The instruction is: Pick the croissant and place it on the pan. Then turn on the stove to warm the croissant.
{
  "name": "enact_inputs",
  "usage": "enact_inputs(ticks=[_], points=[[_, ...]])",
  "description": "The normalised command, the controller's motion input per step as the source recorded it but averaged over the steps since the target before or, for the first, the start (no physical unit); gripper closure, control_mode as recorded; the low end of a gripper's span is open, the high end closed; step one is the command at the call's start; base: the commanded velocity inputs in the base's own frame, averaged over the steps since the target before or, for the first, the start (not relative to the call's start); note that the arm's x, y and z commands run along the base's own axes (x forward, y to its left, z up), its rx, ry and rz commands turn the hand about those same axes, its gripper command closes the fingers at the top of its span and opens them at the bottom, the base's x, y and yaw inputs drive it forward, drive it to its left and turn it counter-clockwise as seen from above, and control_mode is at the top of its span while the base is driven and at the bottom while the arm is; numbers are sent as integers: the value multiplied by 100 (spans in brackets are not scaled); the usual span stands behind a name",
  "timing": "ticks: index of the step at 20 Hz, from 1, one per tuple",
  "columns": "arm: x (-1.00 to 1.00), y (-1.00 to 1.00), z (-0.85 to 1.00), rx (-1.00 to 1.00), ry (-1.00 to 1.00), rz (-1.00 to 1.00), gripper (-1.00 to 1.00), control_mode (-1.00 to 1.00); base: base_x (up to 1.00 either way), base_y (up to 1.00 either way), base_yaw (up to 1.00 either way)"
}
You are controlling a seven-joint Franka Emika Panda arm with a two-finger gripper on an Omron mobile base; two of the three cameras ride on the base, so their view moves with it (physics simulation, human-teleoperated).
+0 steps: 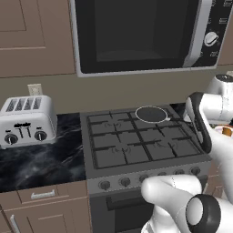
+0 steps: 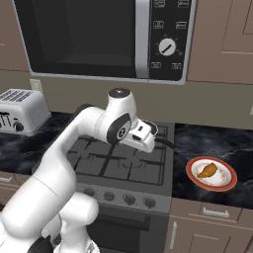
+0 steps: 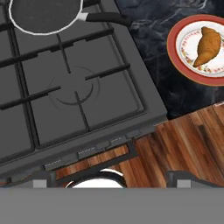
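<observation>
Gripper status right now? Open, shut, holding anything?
Gripper: open and empty, above the stove's front edge; the croissant sits on its plate.

The croissant (image 3: 207, 45) is orange-brown, on a white plate (image 3: 183, 52) with an orange-red rim (tiny speckles ring the inside). The pan (image 3: 43, 15) is dark with a light rim. Grey stove (image 3: 109, 100), black grates; black marbled counter (image 3: 175, 94); silver toaster (image 1: 27, 120).

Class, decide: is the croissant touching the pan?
Apart. The hand view shows the croissant lying on the red-rimmed plate on the counter, with dark countertop between it and the pan on the stove.
</observation>
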Motion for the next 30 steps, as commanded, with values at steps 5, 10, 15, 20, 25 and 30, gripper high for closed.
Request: enact_inputs(ticks=[5, 10, 15, 20, 25, 30], points=[[0, -55, -16, 0, 0, -3, -100, -100, 0, 0, 0], [0, -53, -14, 0, 0, -3, -100, -100, 0, 0, 0], [0, -52, -13, 0, 0, -2, -100, -100, 0, 0, 0], [0, -49, -11, 0, 0, -3, -100, -100, 0, 0, 0], [0, -48, -13, 0, 0, -4, -100, -100, 0, 0, 0], [0, -43, -13, 0, 0, -5, -100, -100, 0, 0, 0]])
